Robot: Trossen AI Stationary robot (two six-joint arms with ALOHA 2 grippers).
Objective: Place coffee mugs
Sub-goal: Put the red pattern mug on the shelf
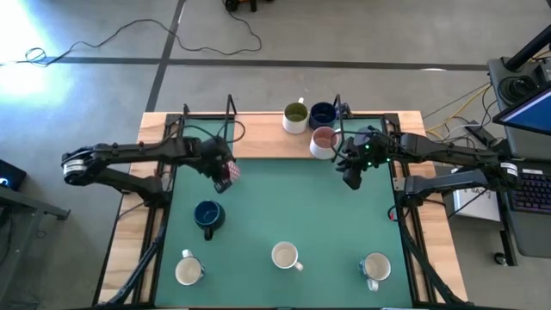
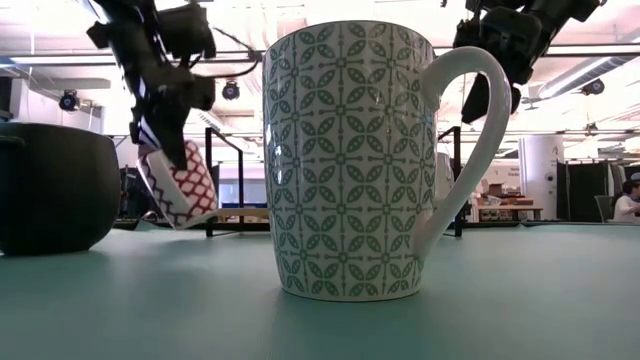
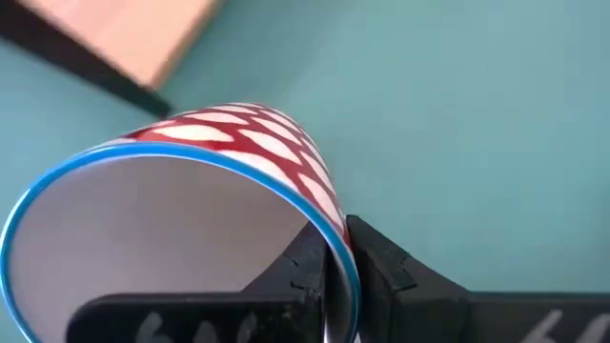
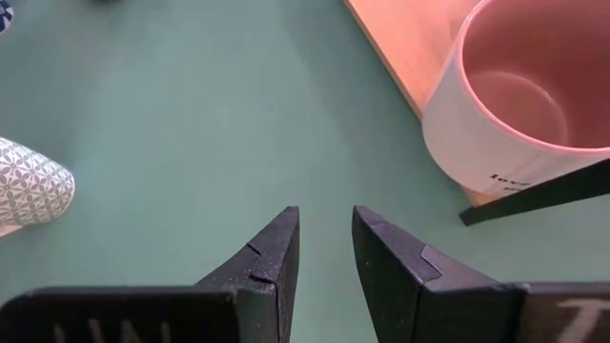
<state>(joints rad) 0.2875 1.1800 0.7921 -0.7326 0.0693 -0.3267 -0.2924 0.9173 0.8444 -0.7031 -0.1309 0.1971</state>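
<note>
Green mat: covers the bench (image 1: 284, 215), with a bare wooden strip along the far edge.
Left tool (image 1: 225, 175): pinched tight on the rim of a red-and-white patterned mug (image 1: 231, 175), one finger inside and one outside; the mug hangs tilted above the mat, its rim edged in blue.
Right tool (image 1: 351, 179): hovers over the mat near the far right, fingers a little apart with nothing between them.
Pink-inside mug (image 1: 324, 142): stands at the edge of the wooden strip, just beside the right tool.
Olive-inside mug (image 1: 295, 117): on the wooden strip, next to a dark blue mug (image 1: 323, 114).
Second dark blue mug (image 1: 207, 216): on the mat, left of centre.
Front row: a white mug (image 1: 188, 270), a green-patterned mug (image 1: 286, 256) and another mug (image 1: 375, 269), well apart.
</note>
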